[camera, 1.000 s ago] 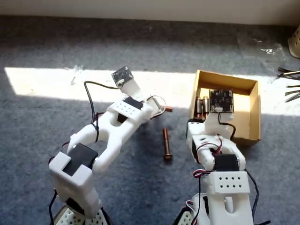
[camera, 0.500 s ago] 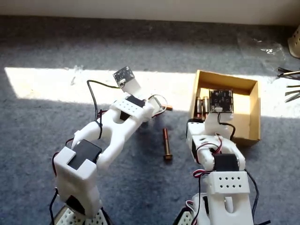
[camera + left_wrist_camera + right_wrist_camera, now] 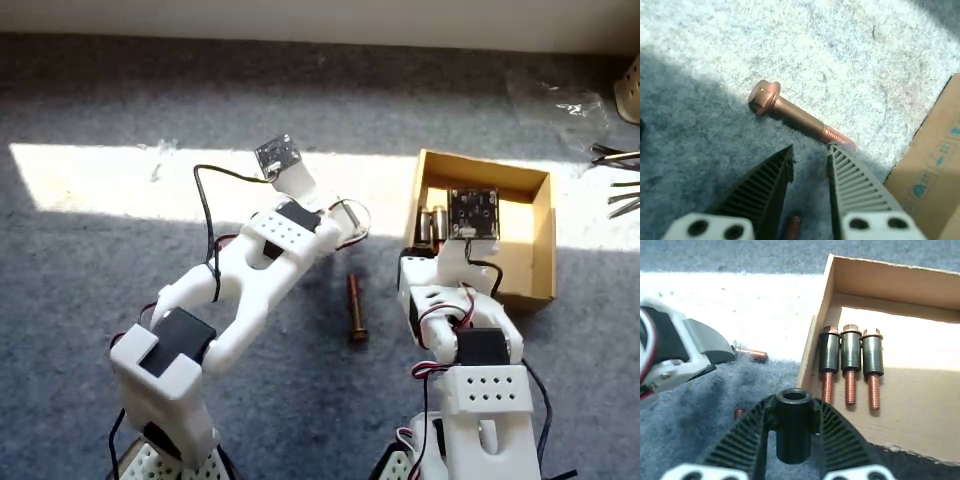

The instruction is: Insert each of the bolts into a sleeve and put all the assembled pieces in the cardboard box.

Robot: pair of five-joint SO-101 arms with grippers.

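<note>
High view: a grey carpet [image 3: 90,290] is crossed by a sunlit band, and the cardboard box [image 3: 486,166] is set on it right of centre. The left arm [image 3: 250,280] is stretched far and rightward toward the ground just left of the box. The right arm [image 3: 470,345] is raised at the near right, its wrist over the box's near left corner. A near bolt [image 3: 356,307] is laid on the carpet between the two arms, lengthwise from near to far, head at the near end.

In the left wrist view the left gripper [image 3: 811,150] is seen with its jaws parted by a narrow gap and nothing held between them. Its tips are placed right at the threaded end of a far bolt [image 3: 795,114], a copper one lying flat at the edge of the sunlit band, close to the box's outer wall. Whether a tip touches the thread cannot be told.

In the right wrist view the right gripper [image 3: 794,407] is closed on a black sleeve [image 3: 792,435], which is held upright with its open bore on top. Three assembled pieces [image 3: 851,362] are laid side by side on the box floor by the left wall, each a copper bolt through a dark sleeve with its thread sticking out.
</note>
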